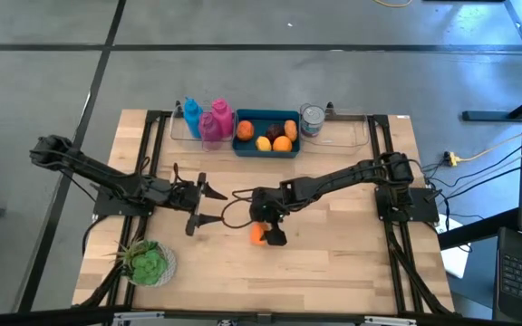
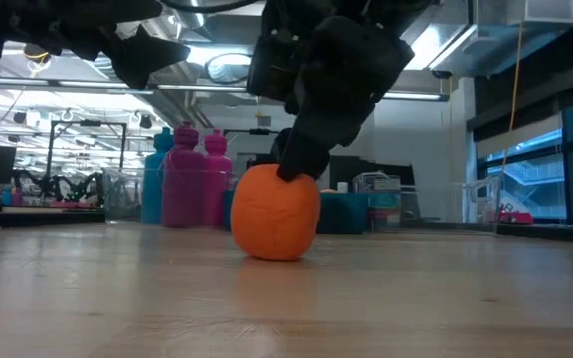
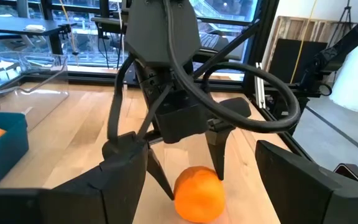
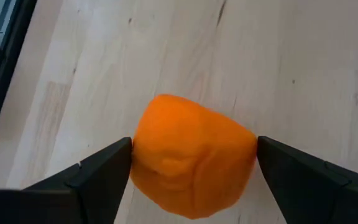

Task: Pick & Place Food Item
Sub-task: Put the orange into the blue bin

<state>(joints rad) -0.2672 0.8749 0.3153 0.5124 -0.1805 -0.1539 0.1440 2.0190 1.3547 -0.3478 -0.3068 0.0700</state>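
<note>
An orange, roundish food item [image 4: 191, 155] rests by its underside on the bare wooden table [image 1: 352, 263], near the middle. My right gripper [image 4: 193, 146] slants down over it, open, with one dark finger at each side of the item. In the low view one finger [image 2: 301, 159] shows at the item's top [image 2: 275, 212]. My left gripper [image 1: 208, 208] hovers open to the left of it, level and pointing at it, with nothing between its fingers. My right gripper stands astride the orange item, slanting down from the table's right and from above. Its fingertips [image 4: 120, 155] sit right at the item's two opposite sides. I cannot tell whether they touch it. The item lies on the table.
At the far edge stands a blue bin [image 1: 266, 154] with several fruits. Left of it are pink [image 1: 216, 122] and blue [image 1: 192, 116] bottles, right of it a can [image 1: 313, 119] and a clear tray [image 1: 352, 136]. A green plant [image 1: 148, 263] sits near left.
</note>
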